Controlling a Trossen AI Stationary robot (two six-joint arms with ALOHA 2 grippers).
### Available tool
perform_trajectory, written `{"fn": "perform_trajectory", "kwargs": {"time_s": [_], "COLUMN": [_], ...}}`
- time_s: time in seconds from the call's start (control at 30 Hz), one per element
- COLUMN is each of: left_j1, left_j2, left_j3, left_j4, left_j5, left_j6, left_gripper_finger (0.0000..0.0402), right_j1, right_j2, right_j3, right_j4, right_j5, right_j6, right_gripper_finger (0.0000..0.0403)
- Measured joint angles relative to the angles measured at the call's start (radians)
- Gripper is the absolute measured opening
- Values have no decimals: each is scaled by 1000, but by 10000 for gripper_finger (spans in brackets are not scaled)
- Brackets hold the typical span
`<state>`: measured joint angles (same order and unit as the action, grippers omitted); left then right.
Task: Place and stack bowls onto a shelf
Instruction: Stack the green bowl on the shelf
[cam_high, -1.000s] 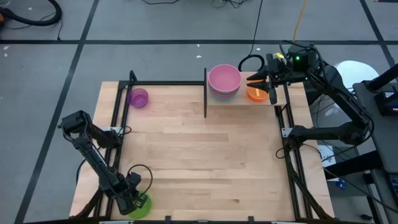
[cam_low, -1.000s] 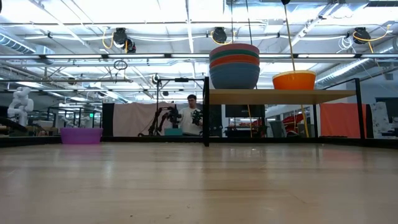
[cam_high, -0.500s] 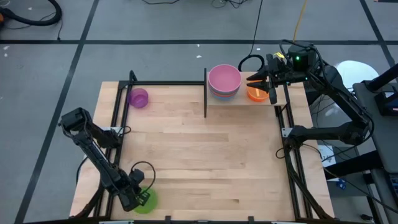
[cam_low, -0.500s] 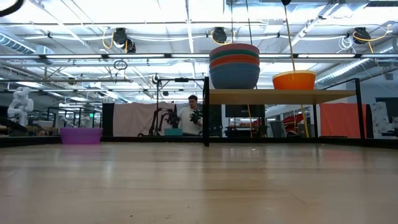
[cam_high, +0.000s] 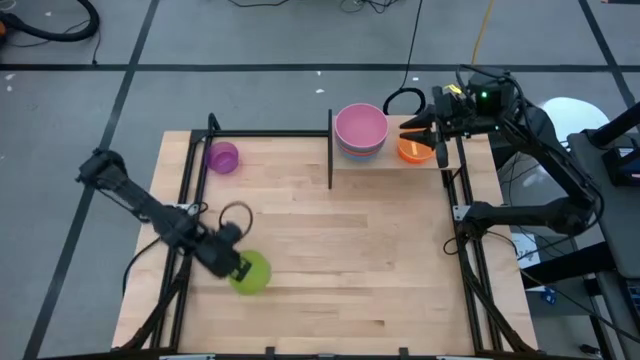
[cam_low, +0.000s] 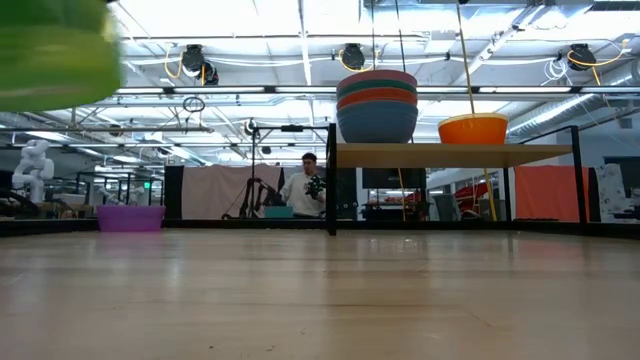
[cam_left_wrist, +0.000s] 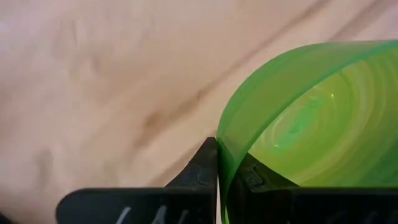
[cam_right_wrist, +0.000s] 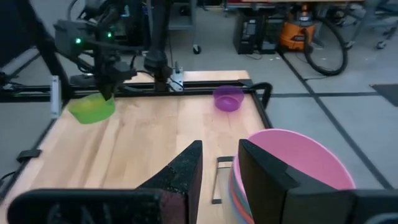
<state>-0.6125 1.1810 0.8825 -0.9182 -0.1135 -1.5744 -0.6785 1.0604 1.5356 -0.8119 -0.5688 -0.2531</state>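
Observation:
My left gripper (cam_high: 236, 266) is shut on the small green bowl (cam_high: 251, 272) over the table's near left part. That bowl fills the low view's top left corner (cam_low: 55, 55) and shows in the right wrist view (cam_right_wrist: 92, 109). On the shelf (cam_low: 450, 153) at the far right stand a stack of larger bowls with pink on top (cam_high: 360, 128) and the orange bowl (cam_high: 411, 151), each on its base. The purple bowl (cam_high: 222, 157) rests on the table's far left part. My right gripper (cam_high: 420, 137) hangs open above the orange bowl, touching nothing. My left gripper has the green bowl by its rim (cam_left_wrist: 222, 163), on the side nearest the arm. One finger (cam_left_wrist: 202, 165) is outside the wall and the other (cam_left_wrist: 252, 177) inside. The fingers come slanting down from the table's left side. The bowl is lifted clear of the table.
Black metal rails (cam_high: 270, 133) run along the table's far, left and right edges, and a black post (cam_high: 330, 150) stands at the shelf's left end. Bare wood lies between the green bowl and the shelf. A person (cam_low: 305, 190) stands far behind the table.
My left gripper has risen from the table's near left corner and moved toward the far edge and a little to the right, carrying the green bowl. The bowl has gone from low over the near edge to well above the table, entering the low view's top.

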Motion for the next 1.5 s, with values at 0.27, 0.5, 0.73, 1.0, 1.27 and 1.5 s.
{"fn": "perform_trajectory", "kwargs": {"time_s": [0.27,0.5,0.73,1.0,1.27,1.5], "left_j1": [327,578,733,833,885,916], "left_j2": [-68,15,203,480,744,862], "left_j3": [119,364,662,1048,1390,1473], "left_j4": [3,12,57,55,58,310], "left_j5": [-60,-85,-89,-13,2,2], "left_j6": [315,602,937,1189,1355,1387], "left_gripper_finger": [4,4,4,4,4,4], "right_j1": [-1,-1,-1,-1,-1,-1], "right_j2": [-79,-147,-200,-227,-220,-201], "right_j3": [0,0,0,0,0,0], "right_j4": [-1,-4,-41,-99,-159,-166], "right_j5": [127,128,299,416,410,389], "right_j6": [-80,-85,-104,-104,-99,-46], "right_gripper_finger": [95,95,95,95,95,95]}}
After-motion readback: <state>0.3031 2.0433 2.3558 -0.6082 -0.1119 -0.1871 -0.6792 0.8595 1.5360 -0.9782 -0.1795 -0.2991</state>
